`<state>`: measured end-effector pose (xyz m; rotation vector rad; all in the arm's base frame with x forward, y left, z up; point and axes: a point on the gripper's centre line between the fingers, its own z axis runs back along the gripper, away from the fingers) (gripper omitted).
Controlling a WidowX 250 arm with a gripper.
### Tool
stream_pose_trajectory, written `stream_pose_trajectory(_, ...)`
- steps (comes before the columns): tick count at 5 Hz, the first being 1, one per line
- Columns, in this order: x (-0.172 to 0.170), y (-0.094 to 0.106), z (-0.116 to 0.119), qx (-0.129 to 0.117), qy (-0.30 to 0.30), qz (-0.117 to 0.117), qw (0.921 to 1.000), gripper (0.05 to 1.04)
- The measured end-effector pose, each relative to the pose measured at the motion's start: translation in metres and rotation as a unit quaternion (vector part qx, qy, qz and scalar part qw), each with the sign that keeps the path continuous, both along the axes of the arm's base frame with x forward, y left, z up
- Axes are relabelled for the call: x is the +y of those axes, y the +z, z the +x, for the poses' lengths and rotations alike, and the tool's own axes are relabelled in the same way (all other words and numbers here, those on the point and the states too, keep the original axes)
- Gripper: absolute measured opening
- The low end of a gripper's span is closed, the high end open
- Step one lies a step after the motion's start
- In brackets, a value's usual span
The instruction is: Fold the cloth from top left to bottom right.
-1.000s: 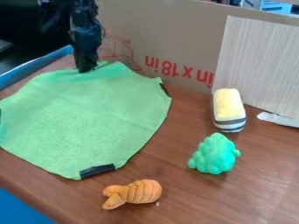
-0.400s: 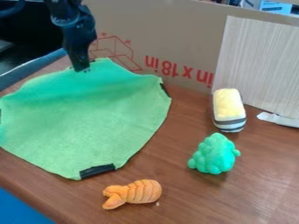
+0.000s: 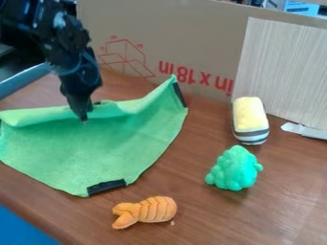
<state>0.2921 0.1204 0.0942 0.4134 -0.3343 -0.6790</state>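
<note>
Far edge of cloth [image 3: 86, 148] drawn nearer, end effector [image 3: 83, 117] pinched closed on its fabric

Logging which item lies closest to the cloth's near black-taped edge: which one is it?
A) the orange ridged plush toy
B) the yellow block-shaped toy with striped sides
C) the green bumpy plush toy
A: the orange ridged plush toy lies just below the black tape on the green fabric cloth.

Green cloth [image 3: 96, 148], black strips at its corners, lies on the worktop, far edge raised and partly folded over.
</note>
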Motion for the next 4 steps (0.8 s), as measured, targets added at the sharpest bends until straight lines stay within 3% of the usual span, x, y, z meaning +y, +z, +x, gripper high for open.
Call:
stream_pose_trajectory(2,-0.034,0.007,-0.028,-0.028,-0.023,0.003,0.9994,0.051)
stream_pose_trajectory(4,-0.067,0.005,-0.037,-0.021,-0.003,-0.002,0.9998,0.066)
